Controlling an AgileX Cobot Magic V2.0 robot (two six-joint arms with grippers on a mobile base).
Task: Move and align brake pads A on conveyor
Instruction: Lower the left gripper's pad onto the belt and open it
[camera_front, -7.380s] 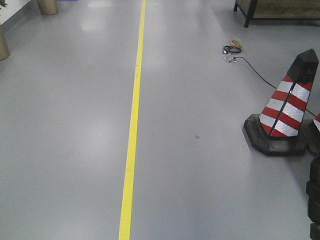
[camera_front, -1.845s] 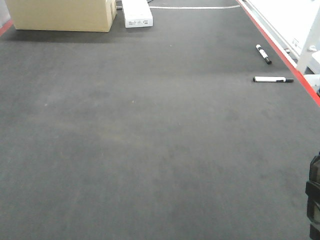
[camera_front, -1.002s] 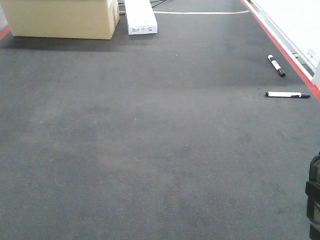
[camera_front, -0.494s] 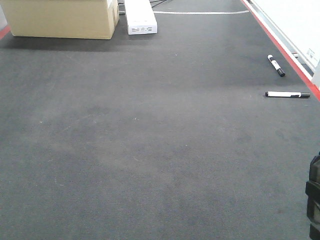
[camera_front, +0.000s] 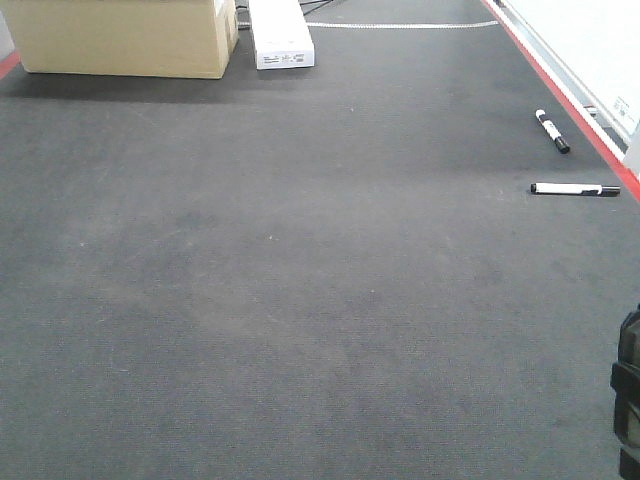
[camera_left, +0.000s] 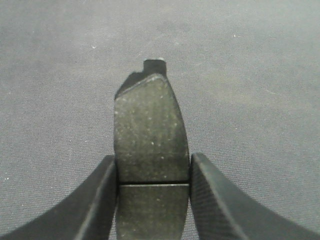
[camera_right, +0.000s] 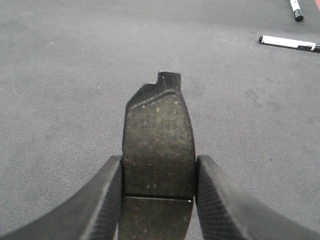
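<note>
In the left wrist view my left gripper (camera_left: 152, 159) is shut on a brake pad A (camera_left: 149, 112), a grey-brown oblong with a centre groove. The pad points away from me just above the dark grey conveyor (camera_left: 250, 75). My right gripper (camera_right: 160, 160) is shut the same way on another brake pad A (camera_right: 159, 127) over the conveyor (camera_right: 65, 90). In the front view the conveyor (camera_front: 300, 280) fills the frame with no pad lying on it. Only the right gripper's jaws show there.
A cardboard box (camera_front: 120, 35) and a white box (camera_front: 280, 35) stand at the belt's far end. Two markers (camera_front: 575, 188) (camera_front: 552, 131) lie near the red right edge (camera_front: 575, 105); the right wrist view shows the nearer marker (camera_right: 287, 43). A dark robot part (camera_front: 628, 400) sits bottom right.
The front view went from a grey floor with a yellow line and a cone to the conveyor, then crept slightly forward. Over the last half second nothing has moved.
</note>
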